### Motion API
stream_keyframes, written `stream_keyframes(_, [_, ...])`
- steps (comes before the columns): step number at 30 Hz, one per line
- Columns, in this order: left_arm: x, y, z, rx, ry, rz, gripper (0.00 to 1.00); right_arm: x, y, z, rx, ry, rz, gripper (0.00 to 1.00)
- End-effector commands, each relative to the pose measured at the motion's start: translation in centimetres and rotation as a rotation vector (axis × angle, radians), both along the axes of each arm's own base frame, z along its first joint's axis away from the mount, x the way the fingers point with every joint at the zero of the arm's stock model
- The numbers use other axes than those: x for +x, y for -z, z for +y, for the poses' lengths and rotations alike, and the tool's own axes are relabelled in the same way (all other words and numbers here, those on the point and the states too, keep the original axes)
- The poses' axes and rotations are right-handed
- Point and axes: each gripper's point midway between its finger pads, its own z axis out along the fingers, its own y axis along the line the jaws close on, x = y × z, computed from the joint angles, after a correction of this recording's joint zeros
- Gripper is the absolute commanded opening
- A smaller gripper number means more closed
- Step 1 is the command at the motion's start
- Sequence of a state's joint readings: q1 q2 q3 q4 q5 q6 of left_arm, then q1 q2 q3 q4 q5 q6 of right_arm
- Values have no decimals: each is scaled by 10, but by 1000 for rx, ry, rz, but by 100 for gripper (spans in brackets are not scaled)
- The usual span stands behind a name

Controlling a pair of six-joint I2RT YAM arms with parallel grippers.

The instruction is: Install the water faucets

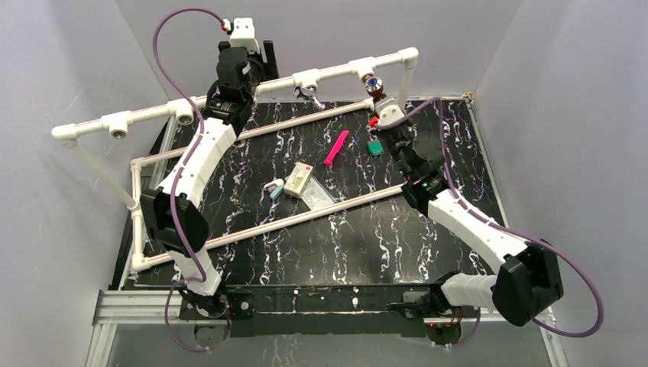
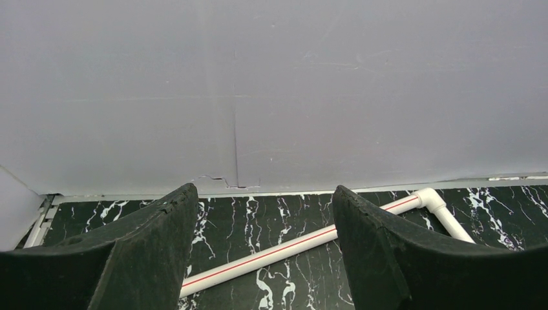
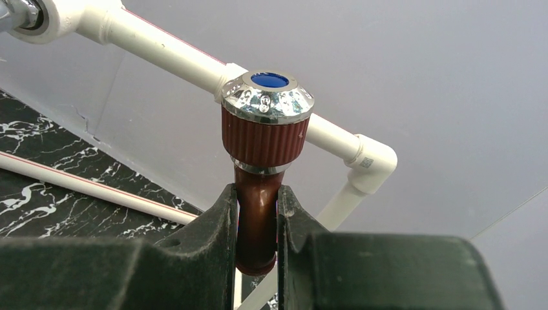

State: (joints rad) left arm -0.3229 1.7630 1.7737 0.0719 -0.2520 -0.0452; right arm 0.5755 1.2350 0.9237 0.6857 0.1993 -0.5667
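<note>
The dark reddish-brown faucet (image 1: 374, 84) has a ribbed knob with a chrome cap and a blue dot. It stands at the right tee socket (image 1: 365, 70) of the raised white pipe. My right gripper (image 1: 377, 99) is shut on its bent spout, and the right wrist view shows the spout (image 3: 258, 213) between the jaws of the gripper (image 3: 257, 223). The shiny silver faucet (image 1: 310, 92) hangs from the middle tee socket (image 1: 306, 78); its edge shows in the right wrist view (image 3: 19, 13). My left gripper (image 1: 265, 53) is open and empty behind the raised pipe, facing the back wall (image 2: 262, 223).
Two empty tee sockets (image 1: 119, 126) (image 1: 183, 115) sit on the raised pipe's left part. On the black marbled table lie a pink strip (image 1: 336, 147), a teal piece (image 1: 374, 147), a small box (image 1: 298, 179) and a plastic bag (image 1: 318, 196). Low white pipes (image 2: 291, 248) frame them.
</note>
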Motion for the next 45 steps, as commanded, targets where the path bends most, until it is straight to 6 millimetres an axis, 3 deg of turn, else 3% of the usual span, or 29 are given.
stream_keyframes(1, [-13, 58, -4, 55, 22, 183, 73, 4, 13, 12, -37, -32, -1, 1])
stream_keyframes(10, [-13, 58, -5, 43, 26, 186, 73, 3, 12, 26, -62, -40, 5, 1])
stream_keyframes(24, [-17, 63, -5, 35, 26, 200, 73, 2, 4, 26, -93, 49, 22, 1])
stream_keyframes(34, [-19, 61, -5, 33, 27, 197, 73, 2, -15, 32, 81, 9, 58, 1])
stream_keyframes(45, [-20, 63, -5, 33, 29, 202, 73, 6, -21, 27, 329, 15, 132, 1])
